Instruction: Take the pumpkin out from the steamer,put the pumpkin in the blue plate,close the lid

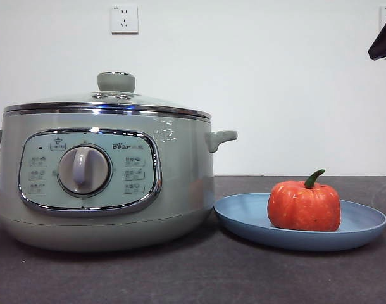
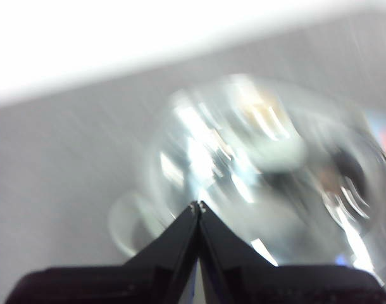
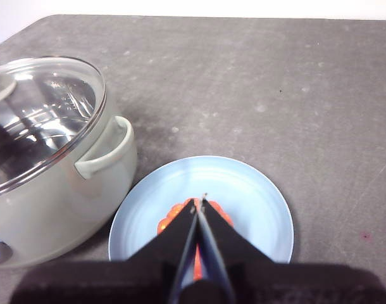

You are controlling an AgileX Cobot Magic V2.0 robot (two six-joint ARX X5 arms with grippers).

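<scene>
Pumpkin sits upright in the blue plate, green stem curving up, on the dark counter just beside the steamer. The plate's near rim lies close against the steamer's base in the front view. The lid rests on the steamer, its steel rim seated all round and its pale-green knob on top. The right end effector hangs above the plate with its two black jaws pressed together, holding nothing; the pumpkin shows as orange patches behind them. The left end effector is away from the lid, which appears blurred and glassy in its wrist view, and its jaws likewise meet at the tips with nothing between them. A black tip shows at the front view's upper right corner.
</scene>
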